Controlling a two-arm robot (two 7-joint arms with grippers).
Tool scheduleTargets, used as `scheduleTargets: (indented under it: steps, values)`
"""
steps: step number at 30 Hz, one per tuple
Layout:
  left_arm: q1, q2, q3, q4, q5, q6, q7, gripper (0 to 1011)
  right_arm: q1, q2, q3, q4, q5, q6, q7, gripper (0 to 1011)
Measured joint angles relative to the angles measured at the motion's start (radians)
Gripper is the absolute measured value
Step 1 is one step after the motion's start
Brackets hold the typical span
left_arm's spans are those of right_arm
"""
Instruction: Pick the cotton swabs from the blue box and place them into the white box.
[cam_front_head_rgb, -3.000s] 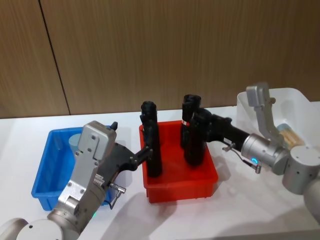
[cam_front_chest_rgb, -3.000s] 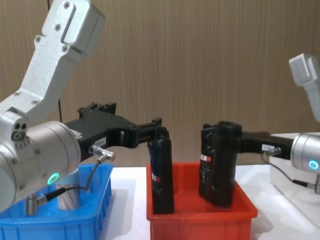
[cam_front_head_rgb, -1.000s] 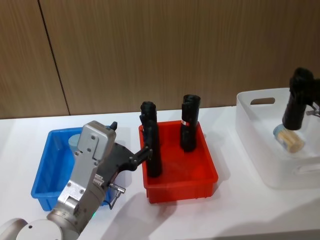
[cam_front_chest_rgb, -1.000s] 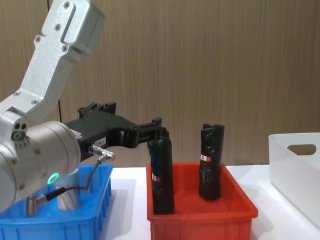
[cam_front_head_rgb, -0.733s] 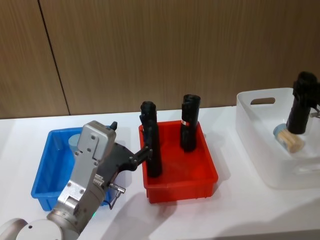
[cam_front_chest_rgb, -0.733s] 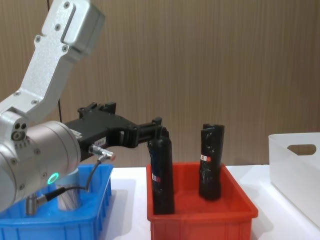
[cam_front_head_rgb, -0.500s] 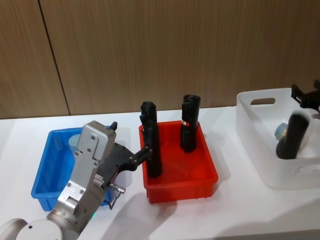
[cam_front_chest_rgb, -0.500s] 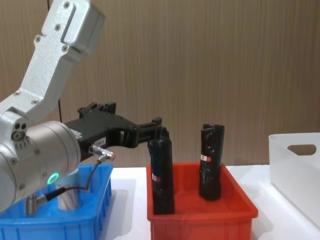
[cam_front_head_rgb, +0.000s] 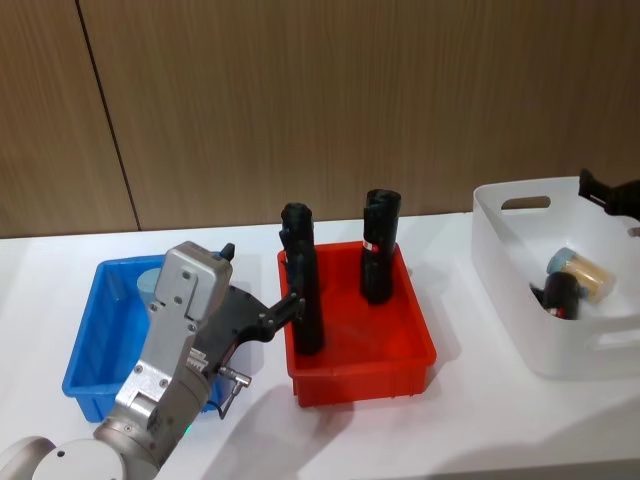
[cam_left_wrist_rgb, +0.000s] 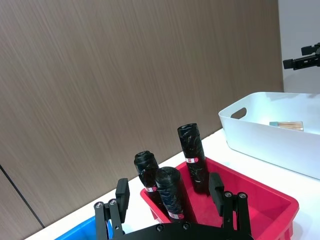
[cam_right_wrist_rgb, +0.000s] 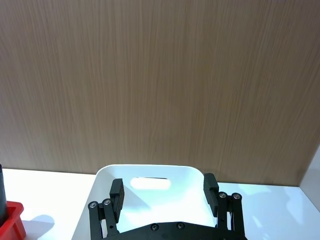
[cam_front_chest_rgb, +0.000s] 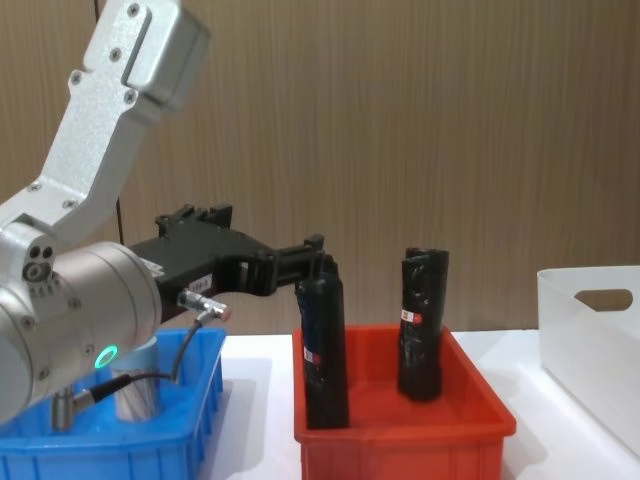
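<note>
The blue box (cam_front_head_rgb: 85, 345) sits at the left with a cotton swabs jar (cam_front_head_rgb: 150, 282) standing in its far corner, also seen as a jar (cam_front_chest_rgb: 135, 392) behind my left arm. My left gripper (cam_front_head_rgb: 262, 280) hangs open between the blue box and the red bin, one fingertip close to a black cylinder (cam_front_head_rgb: 305, 300). The white box (cam_front_head_rgb: 500, 250) at the right holds a lying cotton swabs jar (cam_front_head_rgb: 580, 270) and a black cylinder (cam_front_head_rgb: 558, 296). My right gripper (cam_front_head_rgb: 612, 195) is open above the white box's far side, its fingers (cam_right_wrist_rgb: 210, 185) empty.
A red bin (cam_front_head_rgb: 360, 365) stands in the middle with upright black wrapped cylinders (cam_left_wrist_rgb: 192, 155). A wooden wall runs behind the white table. Bare tabletop lies in front of the bins and between the red bin and the white box (cam_front_chest_rgb: 590, 320).
My right gripper carried a black cylinder from the red bin over to the white box and let it go; it now lies inside. The gripper then rose away. The left arm stayed still.
</note>
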Motion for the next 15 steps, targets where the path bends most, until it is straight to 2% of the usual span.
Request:
scheduleTargets:
  steps: [15]
  values:
    - [0.0, 0.0, 0.0, 0.0, 0.0, 0.0, 0.0, 1004, -0.01, 0.002, 0.004, -0.016, 0.005, -0.005, 0.003, 1002]
